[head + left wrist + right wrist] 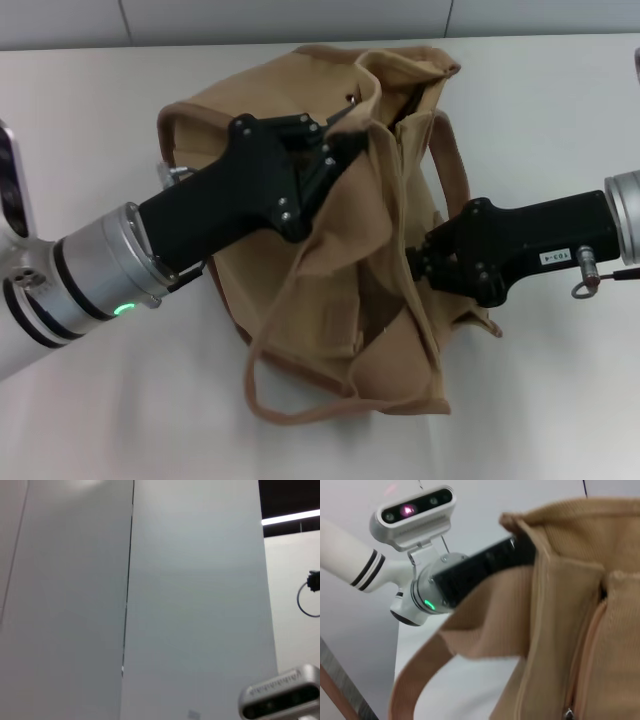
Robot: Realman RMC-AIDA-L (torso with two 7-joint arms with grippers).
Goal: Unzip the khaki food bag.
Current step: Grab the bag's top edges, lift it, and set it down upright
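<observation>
The khaki food bag [330, 290] lies slumped in the middle of the white table, with one wide handle [265, 385] looped toward the front. My left gripper [345, 150] reaches over the bag's top and its tip is tucked against a fold of fabric near a small silver metal piece [351, 99]. My right gripper [415, 265] is shut on the bag's fabric at its right side. The right wrist view shows the bag [560, 630] close up, with a zipper seam [590, 645] and a small silver pull [568, 712]. My left arm [470, 575] shows behind it.
The white table [560, 120] extends all round the bag, with a pale wall behind its far edge. The left wrist view shows only wall panels and a grey camera housing [280, 695].
</observation>
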